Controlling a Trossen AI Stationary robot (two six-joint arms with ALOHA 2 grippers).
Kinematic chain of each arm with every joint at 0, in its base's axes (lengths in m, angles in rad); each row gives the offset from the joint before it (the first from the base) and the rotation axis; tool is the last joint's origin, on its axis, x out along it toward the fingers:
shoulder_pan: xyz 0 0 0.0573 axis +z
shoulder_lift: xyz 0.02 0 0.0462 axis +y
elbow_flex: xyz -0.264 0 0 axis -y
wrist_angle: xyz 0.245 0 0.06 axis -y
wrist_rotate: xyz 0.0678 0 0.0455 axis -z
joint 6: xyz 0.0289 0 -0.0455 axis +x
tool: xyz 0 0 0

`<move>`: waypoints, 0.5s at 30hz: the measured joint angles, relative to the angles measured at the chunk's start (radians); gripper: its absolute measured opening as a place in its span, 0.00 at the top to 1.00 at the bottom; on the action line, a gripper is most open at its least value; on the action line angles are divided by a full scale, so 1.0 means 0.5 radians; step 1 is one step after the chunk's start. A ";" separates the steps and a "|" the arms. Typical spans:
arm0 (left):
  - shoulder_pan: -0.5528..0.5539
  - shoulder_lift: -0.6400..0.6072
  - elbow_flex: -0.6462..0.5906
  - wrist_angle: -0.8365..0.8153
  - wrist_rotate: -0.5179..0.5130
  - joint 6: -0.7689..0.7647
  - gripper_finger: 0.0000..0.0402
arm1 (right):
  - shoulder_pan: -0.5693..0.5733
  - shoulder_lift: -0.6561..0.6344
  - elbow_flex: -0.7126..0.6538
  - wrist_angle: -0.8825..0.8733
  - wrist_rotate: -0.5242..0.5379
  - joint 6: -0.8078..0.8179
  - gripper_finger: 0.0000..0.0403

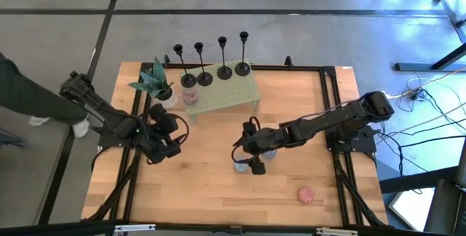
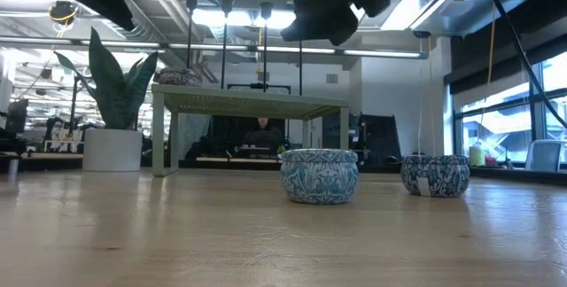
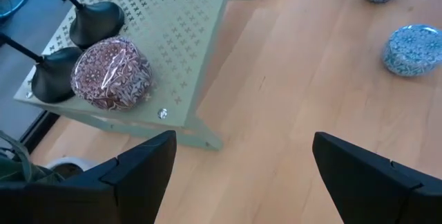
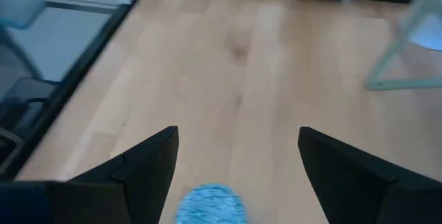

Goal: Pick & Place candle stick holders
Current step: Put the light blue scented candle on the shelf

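Candle stick holders (image 1: pixel 211 61) stand in a row on the far edge of the green stand (image 1: pixel 233 94), while the left gripper (image 1: pixel 169 143) hangs released near the plant (image 1: pixel 154 81) and the right gripper (image 1: pixel 247 164) hovers released over a blue tin (image 4: pixel 210 207).

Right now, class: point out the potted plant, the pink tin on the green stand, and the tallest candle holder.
potted plant (image 1: pixel 155 81), high view, leaves
pink tin (image 3: pixel 112 74), left wrist view, lid
tallest candle holder (image 1: pixel 242 68), high view, base
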 joint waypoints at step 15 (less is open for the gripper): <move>-0.012 0.001 -0.004 0.000 -0.057 -0.017 0.16 | 0.011 0.017 -0.001 -0.009 0.050 0.137 0.21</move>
